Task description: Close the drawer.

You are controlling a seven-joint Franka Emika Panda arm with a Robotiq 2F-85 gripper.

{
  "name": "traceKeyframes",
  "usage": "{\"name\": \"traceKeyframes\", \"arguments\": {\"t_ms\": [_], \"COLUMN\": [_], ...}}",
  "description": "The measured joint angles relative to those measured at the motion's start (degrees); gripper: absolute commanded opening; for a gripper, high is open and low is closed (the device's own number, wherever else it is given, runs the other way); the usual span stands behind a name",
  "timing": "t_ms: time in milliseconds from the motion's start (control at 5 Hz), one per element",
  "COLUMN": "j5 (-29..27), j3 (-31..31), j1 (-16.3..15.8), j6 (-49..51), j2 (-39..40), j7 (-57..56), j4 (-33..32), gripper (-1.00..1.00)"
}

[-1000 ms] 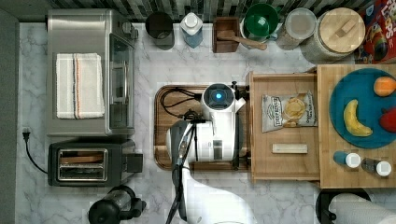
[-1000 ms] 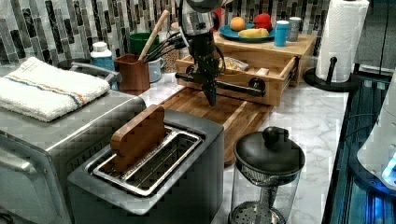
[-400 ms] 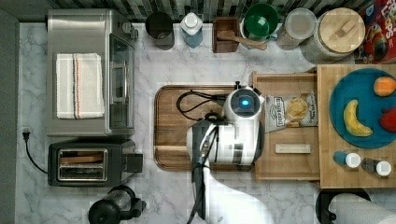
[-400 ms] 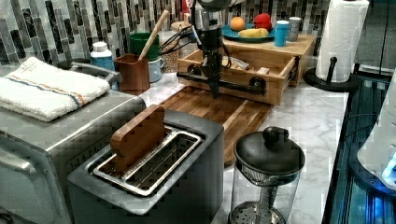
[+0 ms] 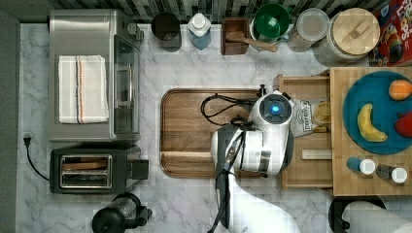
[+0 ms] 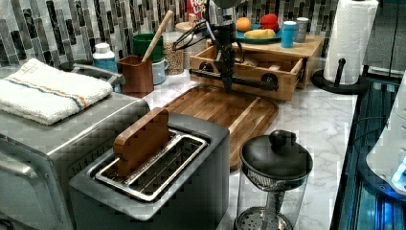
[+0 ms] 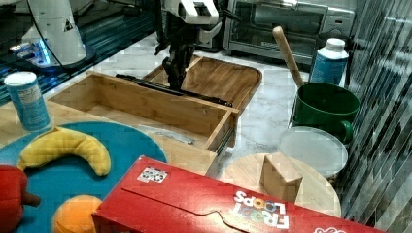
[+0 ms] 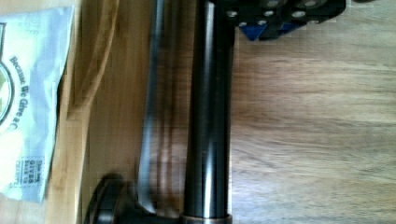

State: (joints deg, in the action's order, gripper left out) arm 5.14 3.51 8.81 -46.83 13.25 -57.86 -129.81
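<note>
The drawer stands partly pulled out from under the light-wood top slab, its front toward the top view's left and reaching the edge of the dark wooden board. It holds a snack bag and a pale stick-shaped item. A dark bar handle runs along the drawer front.

The gripper hangs at the drawer front, pointing down, right against the bar handle in the left view and the right view. In the wrist view the bar handle lies directly below the camera, beside the drawer's front wall, with the snack bag beyond it. The fingers are closed. In the top view the arm covers the drawer's front.

On the top slab: a blue plate bearing a banana, an orange and a red fruit; 2 small shakers sit beside the plate.

Elsewhere on the marble counter: a toaster oven with a folded towel on top, a toaster, a French press, a green mug and a paper towel roll.
</note>
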Motion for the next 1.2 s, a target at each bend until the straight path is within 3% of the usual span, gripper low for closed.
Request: {"name": "traceKeyframes", "arguments": {"t_ms": [400,1200], "j5": [-0.5,-5.9], "j3": [2.2,4.7], "j1": [2.3,11.7], "j6": [-4.2,-5.1], "j2": [0.7,5.4], "j7": [-3.0,-18.6], "j4": [0.1,7.3], "gripper": [-1.0,-1.0]}}
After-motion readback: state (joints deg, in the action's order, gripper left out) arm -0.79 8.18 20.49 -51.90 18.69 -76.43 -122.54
